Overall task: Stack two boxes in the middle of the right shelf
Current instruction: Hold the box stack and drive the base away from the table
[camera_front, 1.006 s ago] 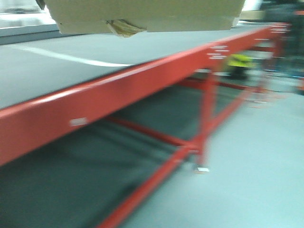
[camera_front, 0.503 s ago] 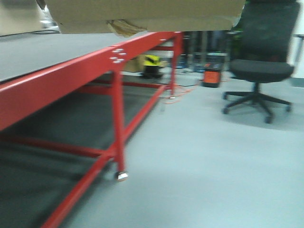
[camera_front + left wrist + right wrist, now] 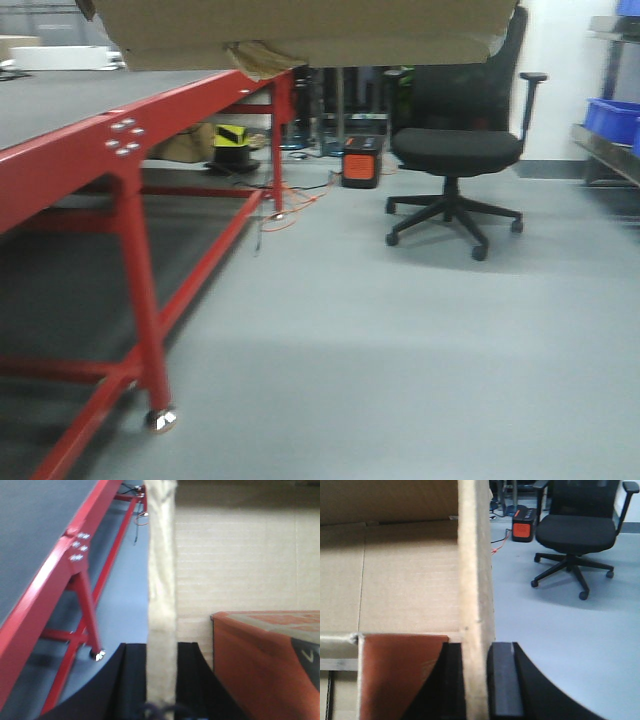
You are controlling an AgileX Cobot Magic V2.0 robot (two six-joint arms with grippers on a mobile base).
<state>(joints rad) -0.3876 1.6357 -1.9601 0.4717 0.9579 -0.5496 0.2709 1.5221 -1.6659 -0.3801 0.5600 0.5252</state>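
A wide brown cardboard box (image 3: pixel 300 25) hangs across the top of the front view, with a paler layer and torn tape (image 3: pixel 262 58) under it. My left gripper (image 3: pixel 161 647) is shut on the box's left wall (image 3: pixel 162 555). My right gripper (image 3: pixel 476 647) is shut on its right wall (image 3: pixel 475 555). Inside the open box lies an orange-red box (image 3: pixel 270 655), also seen in the right wrist view (image 3: pixel 400 675). A steel shelf (image 3: pixel 605 160) shows at the far right edge, mostly cut off.
A red-framed table (image 3: pixel 120 150) with a grey top runs along the left. A black office chair (image 3: pixel 455 150) stands ahead on the grey floor. An orange device (image 3: pixel 360 165) and cables lie behind it. Blue bins (image 3: pixel 612 118) sit on the right rack.
The view has swung to the right: the red table slid left, and the chair, then the blue bins and rack, came into sight. The box stays held in the same place.
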